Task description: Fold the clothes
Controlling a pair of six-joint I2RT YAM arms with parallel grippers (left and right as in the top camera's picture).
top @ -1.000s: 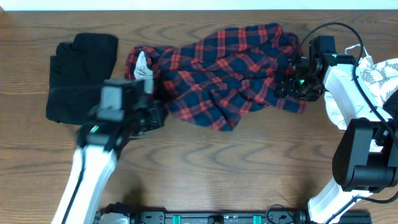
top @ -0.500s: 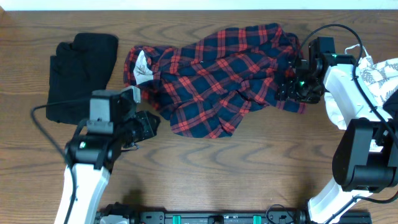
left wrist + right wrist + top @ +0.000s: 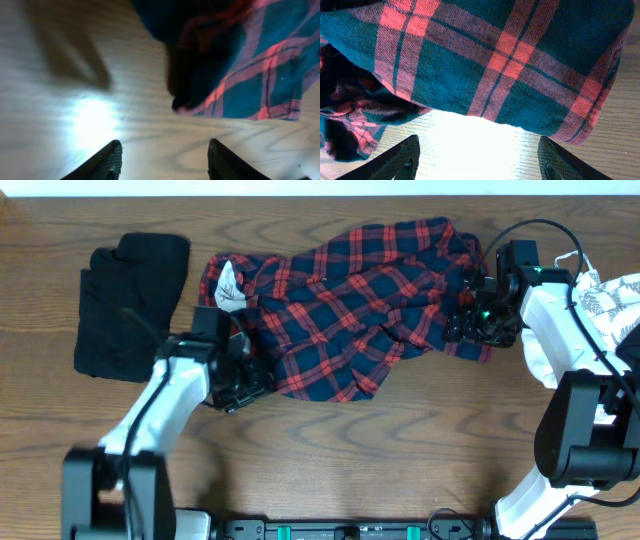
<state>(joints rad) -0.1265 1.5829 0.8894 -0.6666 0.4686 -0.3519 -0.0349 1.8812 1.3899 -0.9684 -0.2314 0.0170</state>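
Note:
The red-and-navy plaid shirt (image 3: 350, 310) lies crumpled across the middle of the table, its white neck label (image 3: 228, 285) showing at the left. My left gripper (image 3: 245, 385) sits at the shirt's lower left edge. In the left wrist view this gripper (image 3: 165, 162) is open over bare wood, and the plaid hem (image 3: 250, 75) lies just ahead of it. My right gripper (image 3: 470, 315) is at the shirt's right edge. In the right wrist view it (image 3: 479, 160) stands open, with the plaid cloth (image 3: 495, 65) just beyond its fingertips and nothing between them.
A black garment (image 3: 130, 300) lies folded flat at the far left. A white leaf-print garment (image 3: 610, 295) sits at the right edge behind the right arm. Bare wooden table (image 3: 380, 450) stretches along the front.
My left gripper came down to the shirt's lower left edge and began to open. That part of the shirt shifted slightly. The right arm has not moved.

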